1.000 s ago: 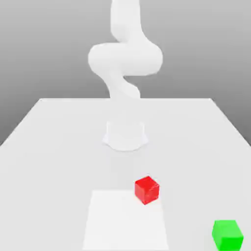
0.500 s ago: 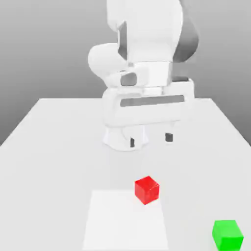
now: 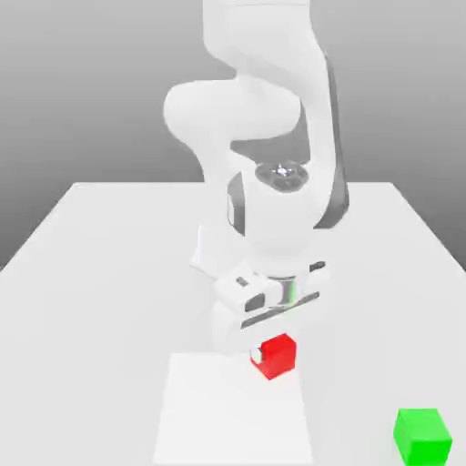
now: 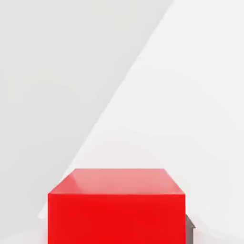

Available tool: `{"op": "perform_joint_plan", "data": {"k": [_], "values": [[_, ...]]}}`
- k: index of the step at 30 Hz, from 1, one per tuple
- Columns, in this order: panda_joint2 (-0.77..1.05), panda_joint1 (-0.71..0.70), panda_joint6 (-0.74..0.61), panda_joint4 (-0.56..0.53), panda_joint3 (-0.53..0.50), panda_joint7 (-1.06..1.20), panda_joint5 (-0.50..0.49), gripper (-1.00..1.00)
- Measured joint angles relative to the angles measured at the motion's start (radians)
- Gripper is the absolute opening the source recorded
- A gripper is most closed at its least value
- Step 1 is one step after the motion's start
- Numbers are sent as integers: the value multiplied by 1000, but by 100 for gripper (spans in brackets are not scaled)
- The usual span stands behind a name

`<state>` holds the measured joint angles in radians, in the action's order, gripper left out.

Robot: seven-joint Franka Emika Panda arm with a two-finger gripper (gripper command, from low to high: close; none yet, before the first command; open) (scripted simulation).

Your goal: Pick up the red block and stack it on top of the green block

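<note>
The red block (image 3: 278, 357) rests on the table at the far edge of a pale square patch (image 3: 232, 414). My gripper (image 3: 270, 351) has come straight down over it, and one fingertip (image 3: 256, 355) presses against the side of the block on the exterior view's left. In the hand view the red block (image 4: 116, 207) sits very close, with a grey fingertip (image 4: 190, 229) right against its side. The gripper is shut on the block, which still sits on the table. The green block (image 3: 422, 435) stands alone near the front corner on the exterior view's right, well away from the gripper.
The white table (image 3: 109, 264) stretches wide around the arm's base (image 3: 211, 255). The arm's bulky white links (image 3: 273, 209) rise directly behind and above the red block.
The arm swung into view, then dropped from high above the table down onto the red block. Its fingers went from wide apart to closed against the block. Neither block has shifted.
</note>
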<state>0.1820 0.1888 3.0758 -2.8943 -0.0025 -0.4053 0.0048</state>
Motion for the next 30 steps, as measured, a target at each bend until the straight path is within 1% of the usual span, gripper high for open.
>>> {"op": "perform_joint_plan", "data": {"k": [3,9,11,16,26,28,30], "values": [[-62,0,-53,-9,0,-2,-3,-100],[-263,2,-231,-31,0,-2,-5,-100],[-254,18,-273,18,13,21,5,-100],[-167,87,-359,192,36,80,12,-100],[29,171,-526,554,101,156,-36,-100],[88,182,-502,587,102,154,-51,-100],[157,191,-444,598,94,147,-65,-100]]}}
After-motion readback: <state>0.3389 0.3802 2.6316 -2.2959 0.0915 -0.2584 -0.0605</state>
